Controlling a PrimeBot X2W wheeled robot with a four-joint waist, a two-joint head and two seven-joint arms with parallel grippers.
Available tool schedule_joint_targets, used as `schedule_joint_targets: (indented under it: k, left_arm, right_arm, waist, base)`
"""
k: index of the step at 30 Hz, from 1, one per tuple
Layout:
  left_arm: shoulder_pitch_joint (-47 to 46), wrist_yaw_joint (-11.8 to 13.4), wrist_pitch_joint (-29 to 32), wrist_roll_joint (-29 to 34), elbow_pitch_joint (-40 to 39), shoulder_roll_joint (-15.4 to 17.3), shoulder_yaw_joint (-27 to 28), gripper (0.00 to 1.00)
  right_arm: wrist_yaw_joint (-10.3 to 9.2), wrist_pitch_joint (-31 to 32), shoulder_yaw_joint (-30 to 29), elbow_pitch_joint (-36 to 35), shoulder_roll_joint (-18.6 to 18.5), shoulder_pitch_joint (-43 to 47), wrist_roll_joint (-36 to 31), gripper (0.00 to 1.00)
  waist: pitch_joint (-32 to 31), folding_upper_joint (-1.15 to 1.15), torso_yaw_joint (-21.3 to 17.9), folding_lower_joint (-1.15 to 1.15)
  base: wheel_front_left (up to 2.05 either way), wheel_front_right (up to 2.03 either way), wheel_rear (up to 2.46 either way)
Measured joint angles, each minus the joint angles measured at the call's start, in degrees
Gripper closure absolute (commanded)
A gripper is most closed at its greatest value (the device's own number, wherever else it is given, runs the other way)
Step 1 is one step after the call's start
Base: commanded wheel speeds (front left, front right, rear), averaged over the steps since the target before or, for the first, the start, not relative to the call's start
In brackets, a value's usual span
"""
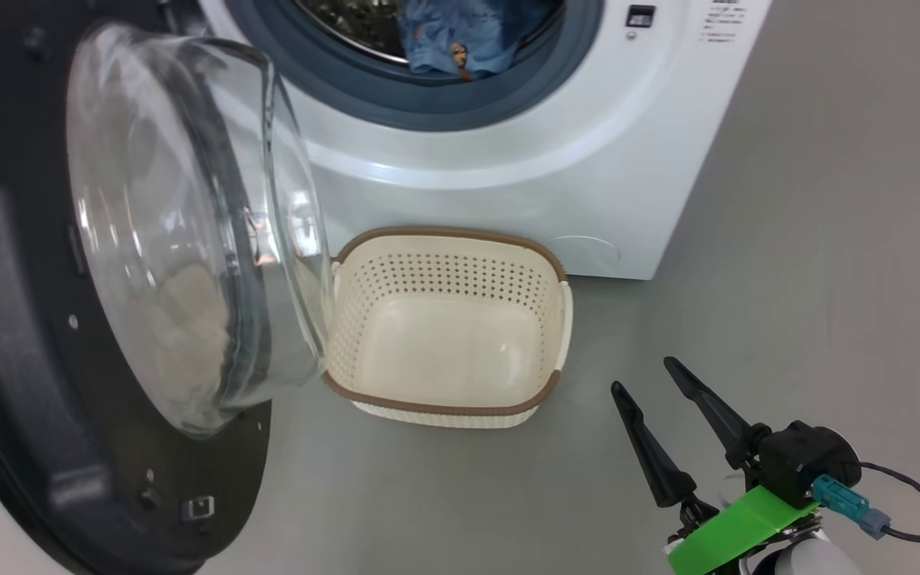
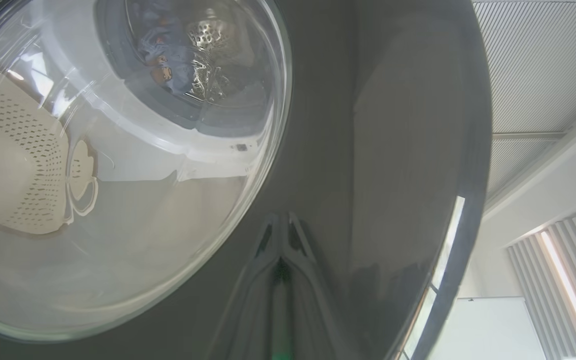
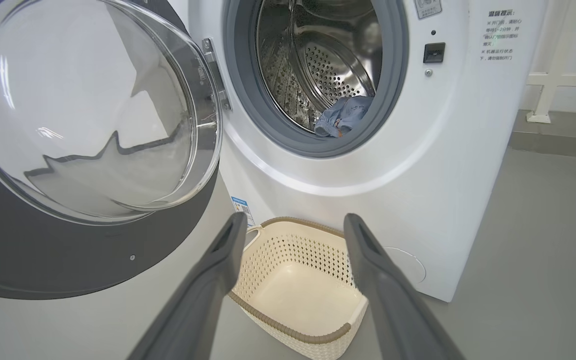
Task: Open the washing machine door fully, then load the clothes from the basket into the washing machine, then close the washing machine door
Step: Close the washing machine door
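Note:
The washing machine (image 1: pixel 508 192) stands with its door (image 1: pixel 21 359) swung out to the left, glass bowl facing the basket. Light-blue clothes (image 1: pixel 452 36) lie at the drum's lip, also seen as clothes (image 3: pixel 343 115) in the right wrist view. The cream basket (image 1: pixel 444 233) sits empty on the floor in front of the machine. My right gripper (image 1: pixel 642 375) hovers open, right of the basket, holding nothing; its view looks over the basket (image 3: pixel 288 327). My left gripper (image 2: pixel 280 262) is shut, tips against the door's glossy black outer face (image 2: pixel 393 150).
Grey floor (image 1: pixel 827 239) spreads to the right of the machine. A white rail frame (image 3: pixel 548 80) stands against the wall beyond the machine. The door's lower edge hangs close beside the basket's left end. A blue label sticker (image 3: pixel 242 207) marks the machine's lower corner.

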Motion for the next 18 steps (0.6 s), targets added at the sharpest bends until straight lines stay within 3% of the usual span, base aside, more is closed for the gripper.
schedule_joint_targets:
  k: [18]
  left_arm:
    - [-0.13,-2.74,-1.71,0.03,0.71,-2.10,0.05,1.00]
  right_arm:
    - [0.00,0.00,-2.00,-0.89,1.59,0.37,-0.05,0.00]
  waist:
    - [-1.78,0.00,-7.89,0.00]
  base:
    - [0.00,0.00,0.00]
